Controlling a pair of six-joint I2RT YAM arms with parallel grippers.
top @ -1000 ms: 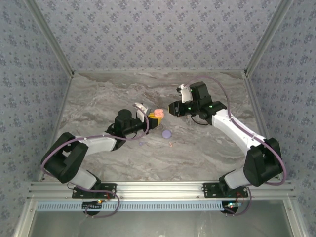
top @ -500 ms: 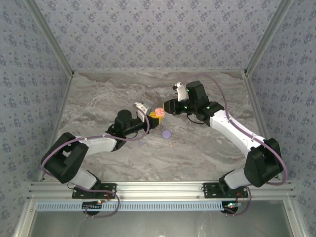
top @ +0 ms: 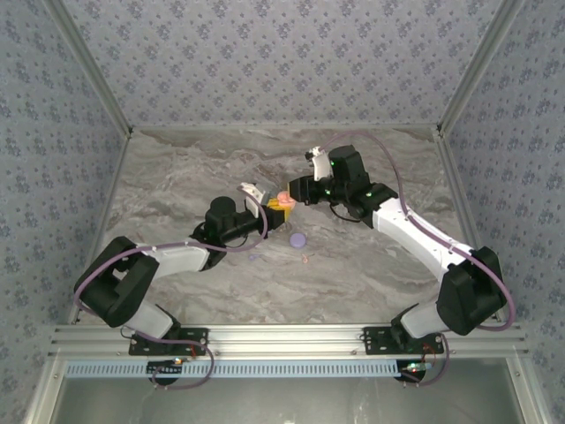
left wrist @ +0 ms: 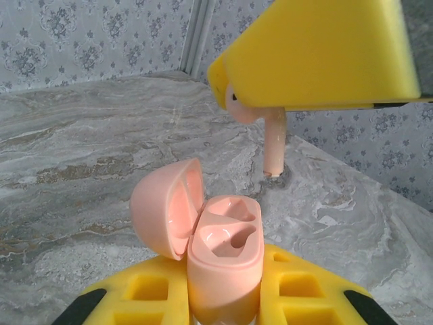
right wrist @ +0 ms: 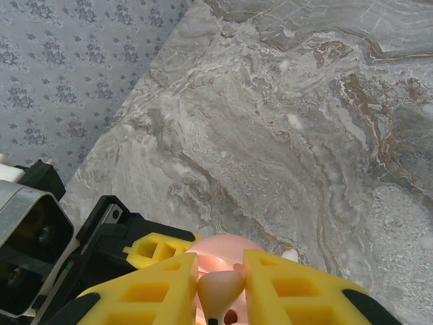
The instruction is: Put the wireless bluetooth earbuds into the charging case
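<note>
My left gripper (top: pixel 280 209) is shut on the pale pink charging case (left wrist: pixel 224 252), held upright with its lid (left wrist: pixel 164 207) hinged open to the left. Both sockets in the case are empty. My right gripper (right wrist: pixel 220 288) is shut on a pale pink earbud (right wrist: pixel 219 290), pinched between its yellow fingers (right wrist: pixel 156 291). In the left wrist view that earbud (left wrist: pixel 273 145) hangs stem down just above and behind the case. In the top view the right gripper (top: pixel 295 195) sits close against the case's (top: pixel 282 199) right side.
A lavender round disc (top: pixel 298 238) lies on the marble table (top: pixel 177 177) in front of the grippers. A tiny lavender earbud (top: pixel 253 257) and a tiny pink earbud (top: pixel 305 259) lie nearer the front. Patterned walls close in the left, back and right.
My right gripper has moved left with the pink earbud, from beside the case to just over it. The left arm and the case have stayed still.
</note>
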